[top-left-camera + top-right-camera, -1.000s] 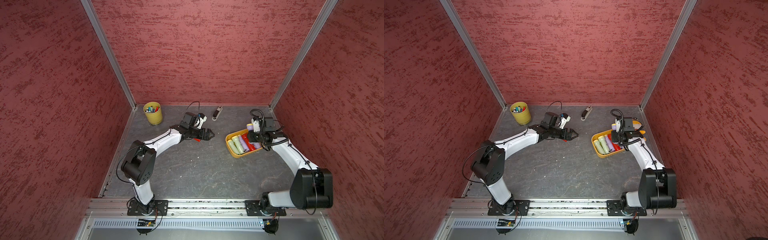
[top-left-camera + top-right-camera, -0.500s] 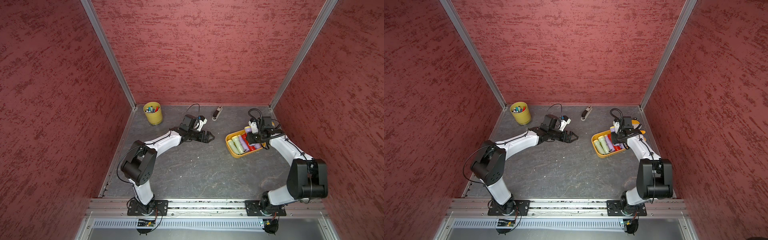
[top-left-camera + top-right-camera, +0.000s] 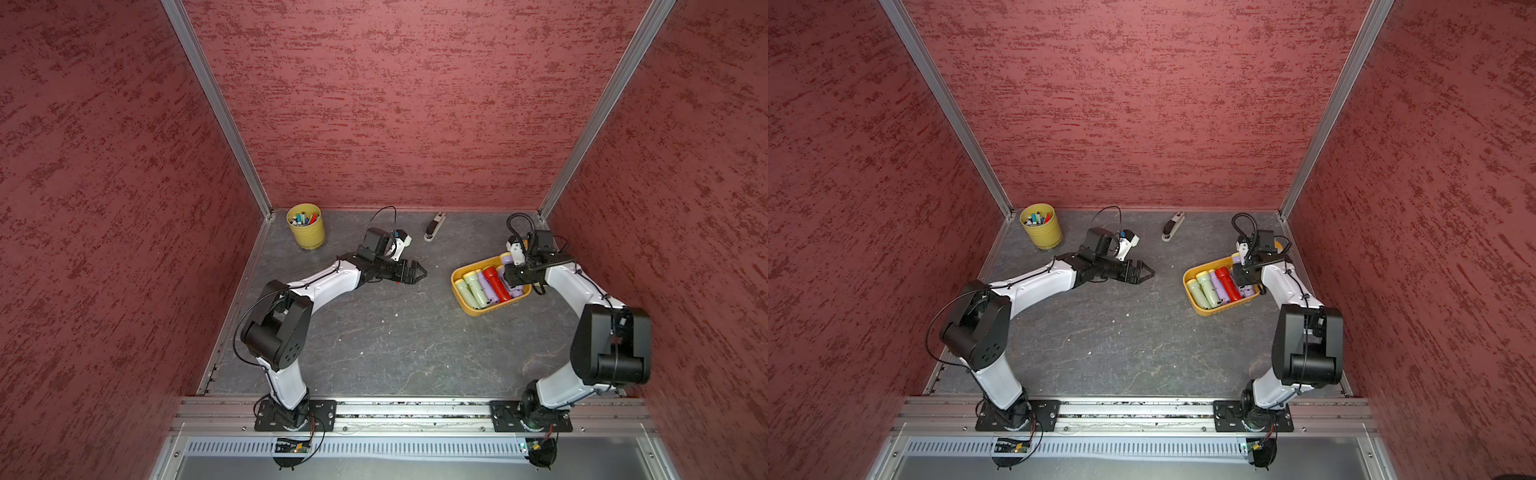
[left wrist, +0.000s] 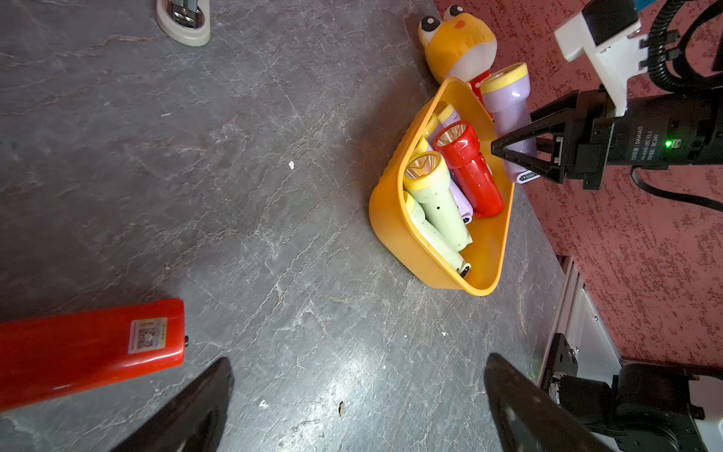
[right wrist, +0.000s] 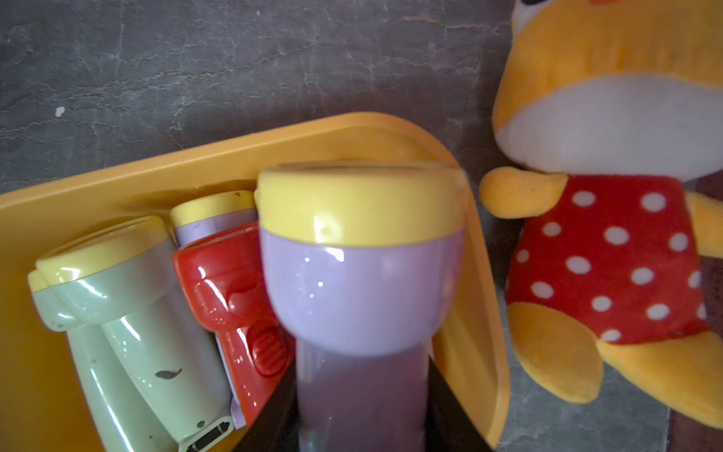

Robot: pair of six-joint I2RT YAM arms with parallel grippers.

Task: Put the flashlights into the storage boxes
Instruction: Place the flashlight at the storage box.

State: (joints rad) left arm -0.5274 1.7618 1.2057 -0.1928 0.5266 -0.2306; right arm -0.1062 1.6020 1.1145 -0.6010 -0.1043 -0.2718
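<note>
Over tray (image 5: pixel 117 172) end, lilac flashlight (image 5: pixel 362 289) is clamped by right gripper (image 5: pixel 360 366); other flashlights (image 5: pixel 129 313) laid inside; left gripper (image 4: pixel 358 360) is spread wide, red flashlight (image 4: pixel 90 348) seen just beside it on table (image 4: pixel 234 156).

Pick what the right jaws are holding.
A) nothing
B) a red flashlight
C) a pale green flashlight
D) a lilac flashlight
D: in the right wrist view, the lilac flashlight with a yellow head sits gripped between the right jaws, above the orange tray.
</note>
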